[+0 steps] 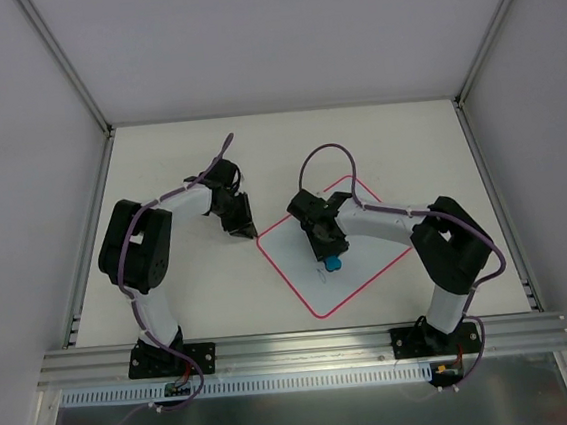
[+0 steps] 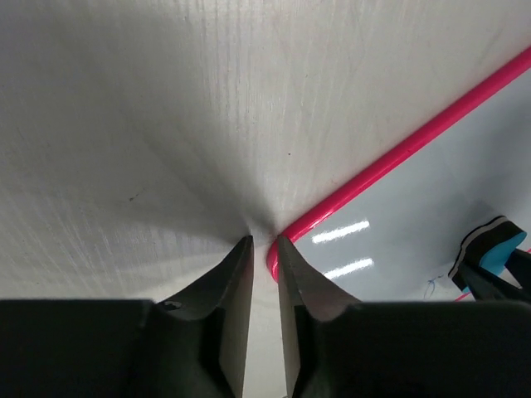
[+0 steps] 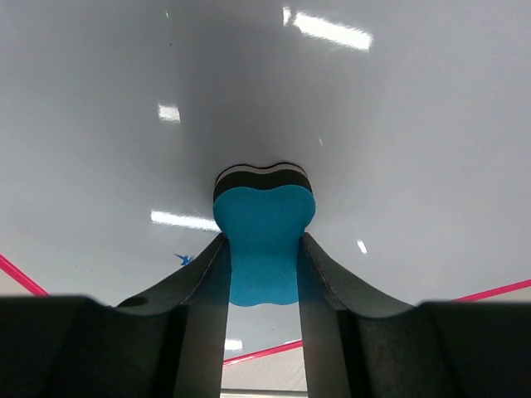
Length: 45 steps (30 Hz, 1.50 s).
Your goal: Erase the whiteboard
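Note:
The whiteboard (image 1: 368, 253) lies flat and turned at an angle on the table, white with a red-pink rim. My right gripper (image 1: 327, 251) is over its middle, shut on the blue eraser (image 1: 334, 264), whose dark felt face rests on the board. In the right wrist view the eraser (image 3: 264, 211) sits between my fingers (image 3: 263, 249), and a small blue mark (image 3: 183, 259) shows on the board (image 3: 373, 124) to its left. My left gripper (image 1: 240, 232) is at the board's left corner. In the left wrist view its jaws (image 2: 264, 242) are nearly shut, with the rim corner (image 2: 273, 251) at the tips.
The white table (image 1: 178, 162) is boxed in by grey walls at the left, right and back. A metal rail (image 1: 296, 347) runs along the near edge, where both arm bases are bolted. Purple cables loop above both arms.

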Motion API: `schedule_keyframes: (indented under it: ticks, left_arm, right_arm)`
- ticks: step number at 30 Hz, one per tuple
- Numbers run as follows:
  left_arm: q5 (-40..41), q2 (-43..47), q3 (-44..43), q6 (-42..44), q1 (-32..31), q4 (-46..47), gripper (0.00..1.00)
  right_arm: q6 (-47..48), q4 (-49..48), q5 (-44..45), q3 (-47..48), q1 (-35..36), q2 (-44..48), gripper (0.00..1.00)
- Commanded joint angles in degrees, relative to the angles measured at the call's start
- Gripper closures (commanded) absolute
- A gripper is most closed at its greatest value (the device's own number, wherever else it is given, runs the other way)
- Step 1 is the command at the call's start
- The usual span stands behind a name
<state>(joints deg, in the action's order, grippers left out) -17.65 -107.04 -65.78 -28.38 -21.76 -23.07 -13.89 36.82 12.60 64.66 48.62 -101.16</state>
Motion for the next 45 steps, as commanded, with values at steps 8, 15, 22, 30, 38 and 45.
schedule_keyframes:
  ticks: [8,15,22,30,38,45]
  left_arm:
    - [1.6,1.0,1.3,4.8,-1.2,-2.6,0.52]
    - [3.0,-1.8,0.9,5.6,-3.3,-2.7,0.61]
    - [5.2,-4.0,0.7,4.5,-4.5,-2.8,0.97]
    - [9.2,-5.3,-0.6,0.3,-4.4,-2.8,1.00]
    - [10.0,-5.9,-2.1,-0.4,-3.5,-3.1,1.00]
    - [9.7,-6.1,-2.1,-0.6,-3.0,-3.3,1.00]
  right_arm:
    - [1.3,-0.8,-1.3,0.6,-1.7,-4.3,1.00]
    - [1.5,-0.8,-1.7,1.4,-1.7,-4.7,1.00]
    - [1.3,-1.0,-2.3,1.7,-1.7,-4.7,0.99]
    - [3.7,-1.1,-4.2,0.6,2.0,-3.8,1.00]
    - [4.2,-1.0,-6.3,-4.2,7.5,-2.7,1.00]
    - [7.4,-1.0,-7.8,-5.4,8.4,-0.1,1.00]
